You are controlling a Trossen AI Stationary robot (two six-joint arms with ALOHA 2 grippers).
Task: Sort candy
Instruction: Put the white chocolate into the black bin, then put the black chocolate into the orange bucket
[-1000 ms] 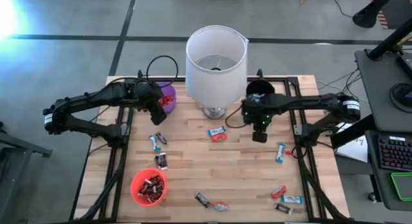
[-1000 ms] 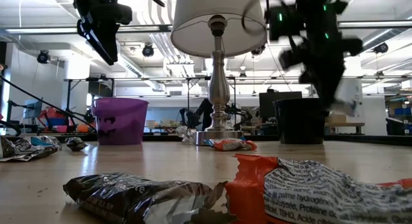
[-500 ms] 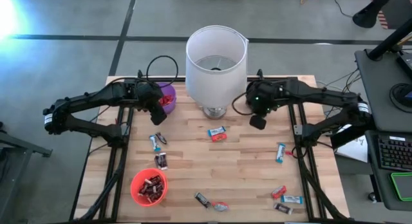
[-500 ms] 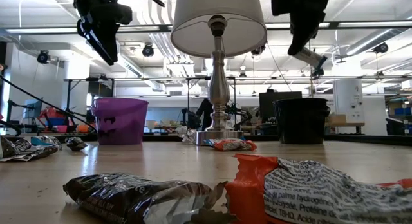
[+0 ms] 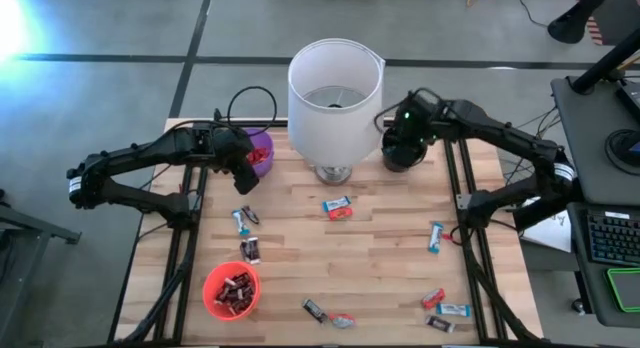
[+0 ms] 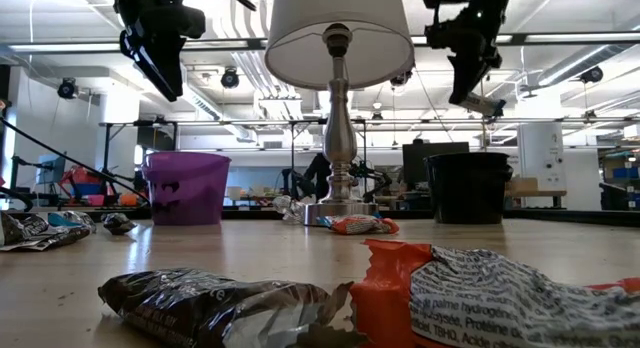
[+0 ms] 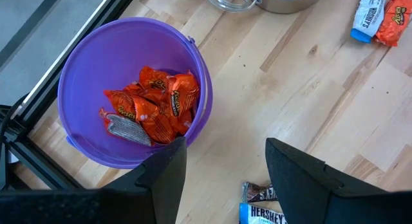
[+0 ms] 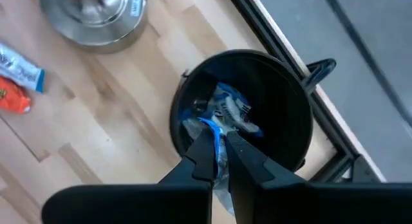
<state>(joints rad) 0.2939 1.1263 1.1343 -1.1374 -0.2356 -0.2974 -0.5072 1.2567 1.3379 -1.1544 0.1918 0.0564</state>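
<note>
My right gripper hangs above the black cup, shut on a light blue-and-white candy. More blue-and-white candy lies inside that cup. My left gripper stands open in the air beside the purple cup, which holds orange-red candy. Loose candies lie on the table, among them a blue and red pair and one blue piece. A red cup near the front left holds dark candy. My right gripper pinches the blue-and-white candy between its two fingertips, at the wrapper's blue edge. The fingers slant down from above. The candy is lifted clear of the table and pokes out below the tips, over the black cup's mouth.
A lamp with a white shade and metal base stands at the far middle, between the two cups. Several more candies lie near the front edge and front right. Black frame rails run along the table's sides.
My right gripper has risen from low over the table's middle right and gone toward the far edge, turning as it went, to a place above the black cup. It has stayed shut on the candy the whole time. My left arm has kept still.
</note>
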